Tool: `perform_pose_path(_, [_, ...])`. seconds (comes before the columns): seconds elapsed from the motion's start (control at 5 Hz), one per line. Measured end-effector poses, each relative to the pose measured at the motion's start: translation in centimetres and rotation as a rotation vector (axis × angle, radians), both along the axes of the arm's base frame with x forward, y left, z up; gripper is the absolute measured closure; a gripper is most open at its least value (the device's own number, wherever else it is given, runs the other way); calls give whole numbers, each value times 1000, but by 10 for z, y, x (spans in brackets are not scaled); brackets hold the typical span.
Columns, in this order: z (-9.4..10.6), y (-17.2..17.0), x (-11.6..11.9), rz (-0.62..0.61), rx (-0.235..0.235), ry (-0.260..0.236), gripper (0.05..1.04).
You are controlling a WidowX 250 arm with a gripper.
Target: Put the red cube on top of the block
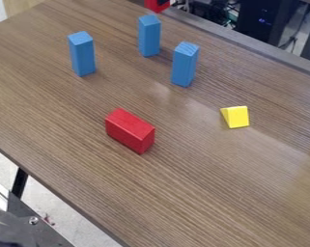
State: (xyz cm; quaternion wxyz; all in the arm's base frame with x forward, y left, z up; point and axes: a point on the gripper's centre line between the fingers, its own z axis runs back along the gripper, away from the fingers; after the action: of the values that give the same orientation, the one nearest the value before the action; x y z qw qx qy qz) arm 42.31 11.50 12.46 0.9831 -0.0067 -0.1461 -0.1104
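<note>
A red piece (154, 6), perhaps the cube, is cut off by the top edge of the camera view, with a small dark patch over part of it. What supports it cannot be made out. A larger red block (129, 130) lies on its long side near the middle of the table. Behind it stand upright blue blocks: one at the left (82, 54), one at the back (149, 36) and one to the right (184, 64), all apart from each other.
A yellow wedge-like block (236, 117) sits on the wooden table (202, 193) right of the red block. The table's far edge runs down to the right, with dark equipment (263, 19) behind it. A dark metal part (21, 224) shows at the lower left.
</note>
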Motion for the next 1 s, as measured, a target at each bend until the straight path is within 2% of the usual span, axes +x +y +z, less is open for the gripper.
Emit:
perform_pose_path(0.4, [-3,-7,2,-17,9,12,513])
perform_pose_path(1.0, [-4,0,1,-4,14,7,513])
